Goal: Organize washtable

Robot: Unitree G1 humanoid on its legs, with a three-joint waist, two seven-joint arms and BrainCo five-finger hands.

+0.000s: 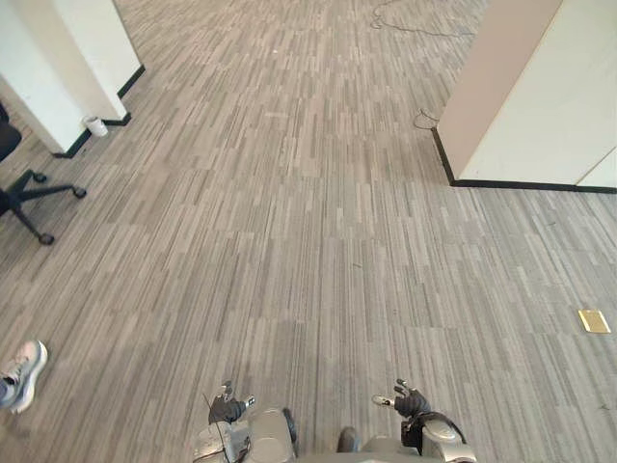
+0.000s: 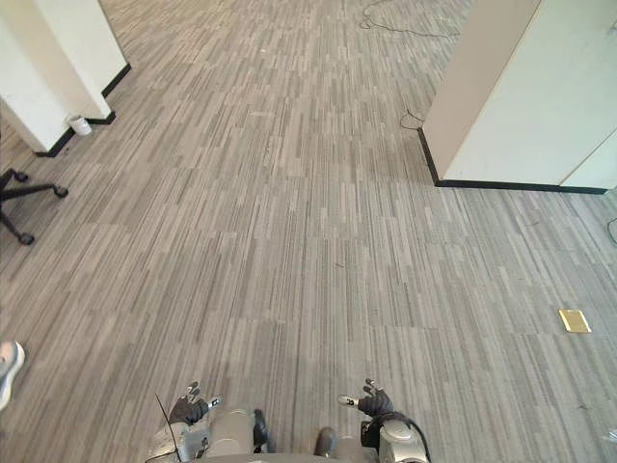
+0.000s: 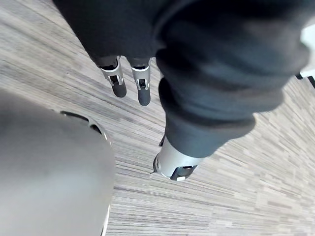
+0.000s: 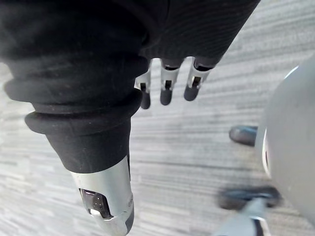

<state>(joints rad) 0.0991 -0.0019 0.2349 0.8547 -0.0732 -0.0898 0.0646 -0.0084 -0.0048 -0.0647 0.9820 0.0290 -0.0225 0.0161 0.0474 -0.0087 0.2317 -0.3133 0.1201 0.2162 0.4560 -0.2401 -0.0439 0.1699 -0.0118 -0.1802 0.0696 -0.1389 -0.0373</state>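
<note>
Both hands hang low over grey striped carpet (image 1: 308, 222), and neither holds anything. My left hand (image 1: 228, 405) sits at the lower left of the head views with its fingers relaxed. In the left wrist view its fingers (image 3: 118, 81) point straight down at the floor, with the thumb (image 3: 174, 164) apart from them. My right hand (image 1: 410, 398) sits at the lower right, also empty. In the right wrist view its straight fingers (image 4: 166, 88) and its thumb (image 4: 108, 201) stand apart above the carpet.
White partition walls stand at the far left (image 1: 67, 58) and far right (image 1: 540, 96). A black office chair base (image 1: 29, 198) and a small white cup (image 1: 94, 125) are at the left. A person's shoe (image 1: 21, 374) is near the left edge. A yellow floor plate (image 1: 594, 321) lies at the right.
</note>
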